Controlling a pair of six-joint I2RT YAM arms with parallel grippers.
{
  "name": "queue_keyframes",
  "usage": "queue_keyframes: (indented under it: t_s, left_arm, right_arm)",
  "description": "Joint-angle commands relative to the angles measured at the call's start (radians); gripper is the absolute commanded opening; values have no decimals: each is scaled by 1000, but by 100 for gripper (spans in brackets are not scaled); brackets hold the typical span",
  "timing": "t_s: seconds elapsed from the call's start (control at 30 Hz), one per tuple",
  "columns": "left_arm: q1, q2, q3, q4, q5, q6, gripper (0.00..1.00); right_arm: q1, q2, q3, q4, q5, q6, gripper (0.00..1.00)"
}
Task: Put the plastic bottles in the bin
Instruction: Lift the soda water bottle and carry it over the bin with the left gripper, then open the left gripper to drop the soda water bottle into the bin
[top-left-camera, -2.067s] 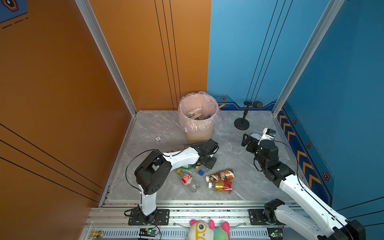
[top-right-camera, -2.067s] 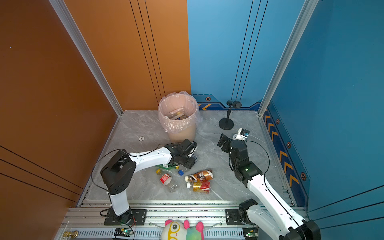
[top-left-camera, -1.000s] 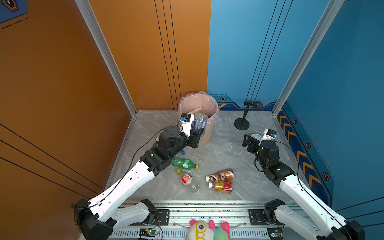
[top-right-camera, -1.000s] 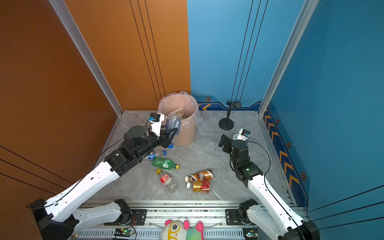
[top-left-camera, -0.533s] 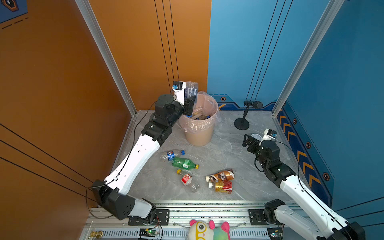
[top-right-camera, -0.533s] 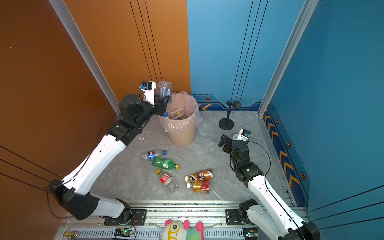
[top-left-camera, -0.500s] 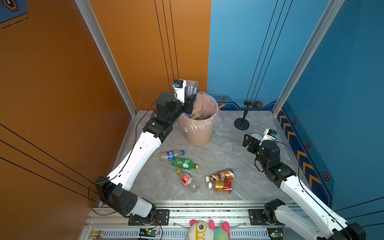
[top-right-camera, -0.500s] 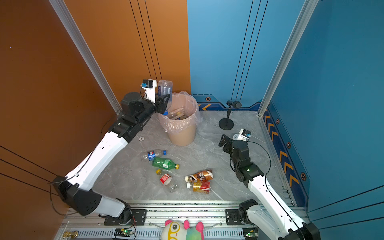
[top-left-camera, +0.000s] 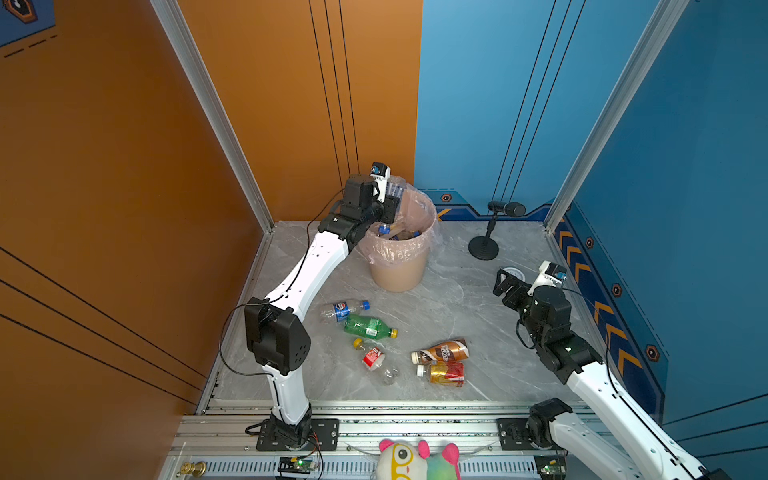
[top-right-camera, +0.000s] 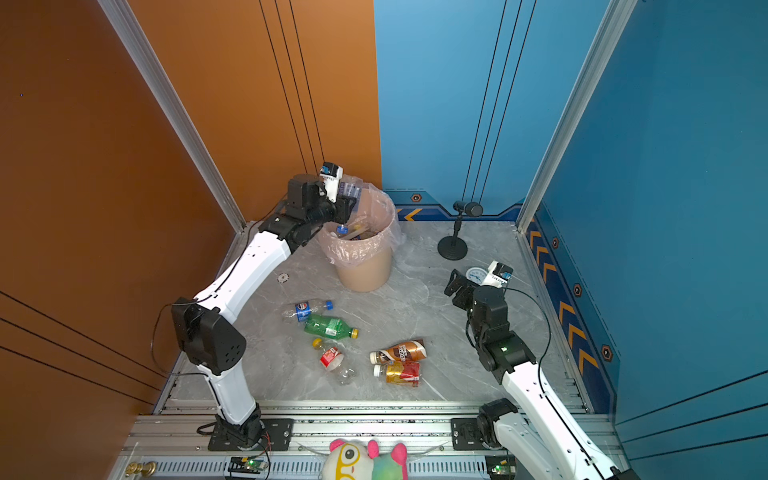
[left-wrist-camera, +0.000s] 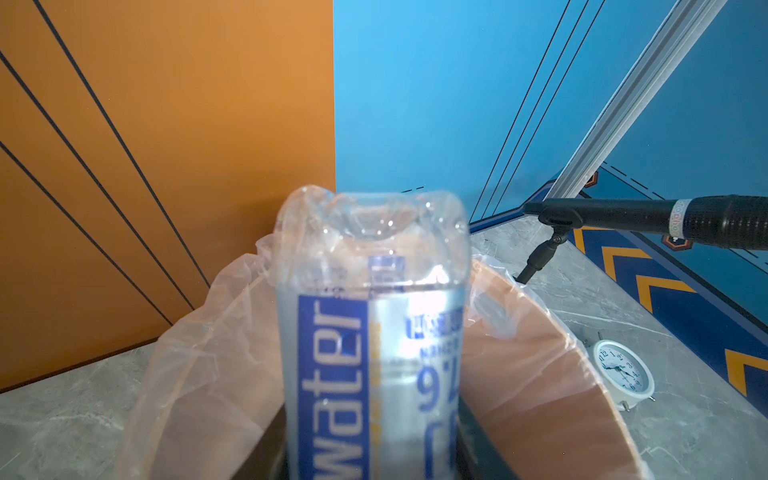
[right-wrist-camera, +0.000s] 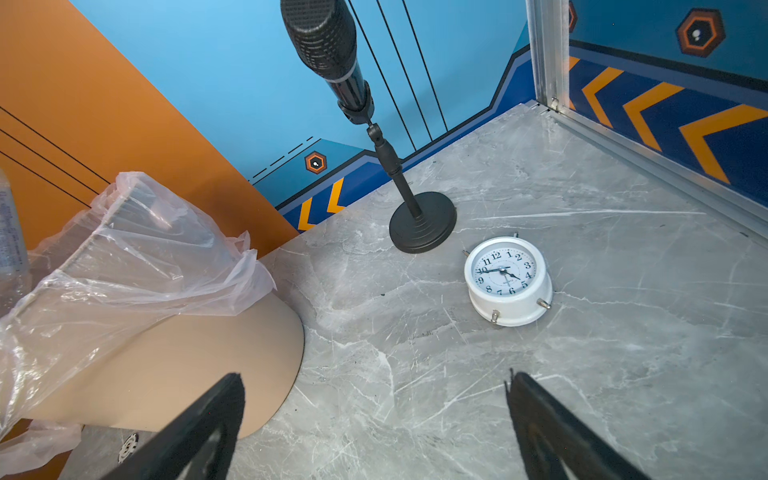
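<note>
— Look up there: the left gripper (top-left-camera: 390, 204) is clamped on a clear plastic water bottle with a blue label (left-wrist-camera: 370, 340). It's holding it high over the round beige-pink bin (top-left-camera: 397, 272).

— Is it over the mouth, though?

— Yes, I'd say. From above it sits nearer the middle than the rim. If the jaws part there, the bottle should fall inside.

— And that thin clear bag liner (right-wrist-camera: 137, 249) stands up loose above the rim. The bottle might snag on it, or drag it down.

— There are bottles lying inside too, so a new one may bounce off them.

— What about the other arm?

— The right gripper (right-wrist-camera: 374, 376) hangs wide open, holding nothing. It's over the grey marbled floor (right-wrist-camera: 582, 332), near the small white round clock (right-wrist-camera: 505, 278) and the black microphone stand (right-wrist-camera: 419, 224).

— I count five bottles on the floor. There's a clear one with a blue cap (top-left-camera: 343, 309), a green one (top-left-camera: 368, 327), a clear one with a red label (top-left-camera: 374, 358), a brown one (top-left-camera: 442, 351) and a red-gold one (top-left-camera: 444, 372).

— The brown and red-gold ones lie right against each other. Grab either and its neighbour will likely roll.
</note>
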Motion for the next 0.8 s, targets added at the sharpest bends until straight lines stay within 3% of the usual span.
queue_keyframes:
  t_s: [0.0, 0.1, 0.27, 0.37, 0.6, 0.7, 0.77]
  left_arm:
    - [8, -8, 44, -19, -1, 19, 50]
    - [7, -27, 37, -30, -14, 13, 98]
    - [-1, -125, -29, 7, -19, 2, 98]
    - [-4, -246, -152, 88, -35, -23, 98]
    - [-14, -697, -764, 318, -147, -168, 98]
    - [-10, -900, -1032, 269, -220, -257, 98]
    - [-3, -1021, -1126, 177, -249, -296, 98]
  right_arm:
    - [-8, -6, -12, -28, -2, 6, 100]
    - [-7, -4, -11, -36, -5, 17, 100]
    - [-7, -1, 8, -97, 3, 26, 100]
    - [-7, 0, 24, -140, 13, 32, 100]
    - [-5, 1, 30, -194, -11, 63, 100]
    - [-5, 36, 35, -226, -31, 109, 100]
    - [2, 66, 45, -240, -54, 135, 100]
